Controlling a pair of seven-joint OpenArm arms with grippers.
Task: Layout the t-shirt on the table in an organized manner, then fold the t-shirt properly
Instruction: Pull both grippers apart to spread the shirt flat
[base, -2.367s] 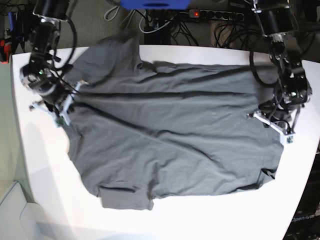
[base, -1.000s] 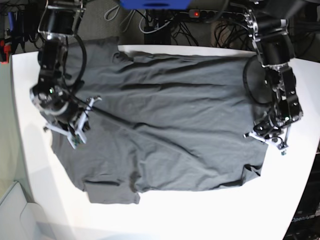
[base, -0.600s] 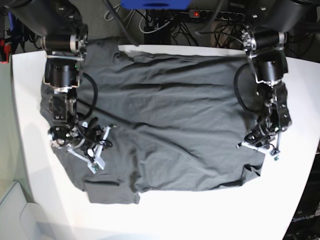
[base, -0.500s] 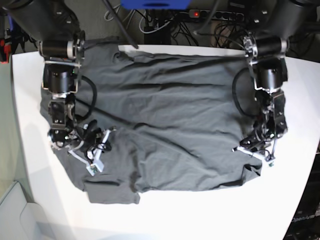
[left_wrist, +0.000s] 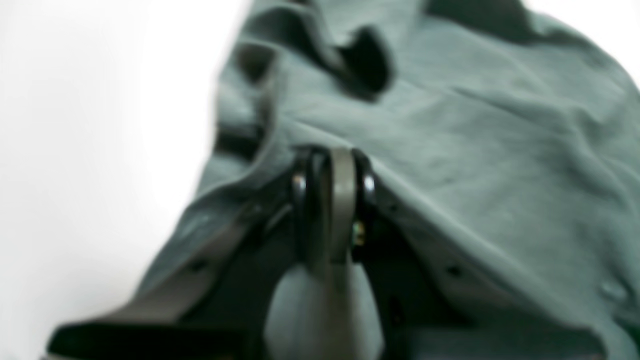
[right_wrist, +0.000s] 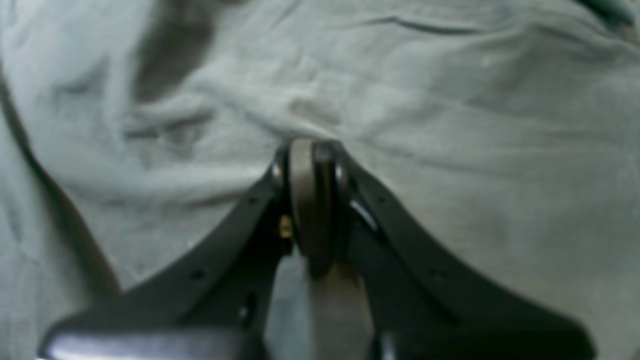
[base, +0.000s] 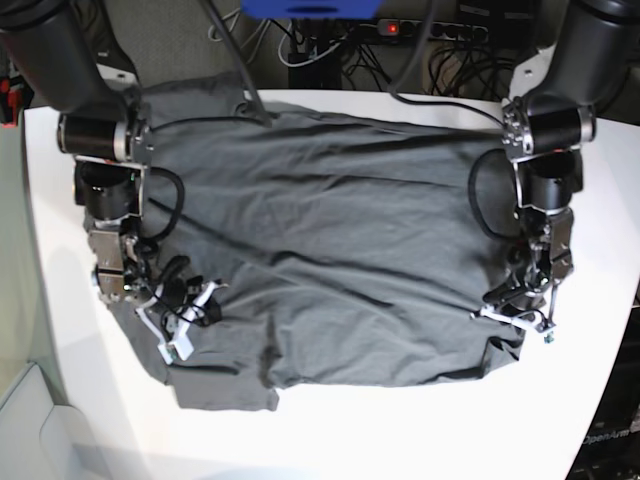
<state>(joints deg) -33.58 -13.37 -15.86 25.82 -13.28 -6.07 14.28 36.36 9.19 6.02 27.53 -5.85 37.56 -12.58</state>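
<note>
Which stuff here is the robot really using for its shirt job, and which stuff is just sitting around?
For the job:
- the t-shirt
- the table it lies on
- the left gripper and the right gripper, both pinching the cloth

Just lying about:
- the cables behind the table
- the power strip with its red light
- the blue box

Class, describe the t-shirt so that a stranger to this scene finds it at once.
Start from the white table. Spread across most of it lies the t-shirt, between two black robot arms. It is the only cloth there: dark charcoal grey, plain and wrinkled.

Overhead base view — 2 close wrist views
</note>
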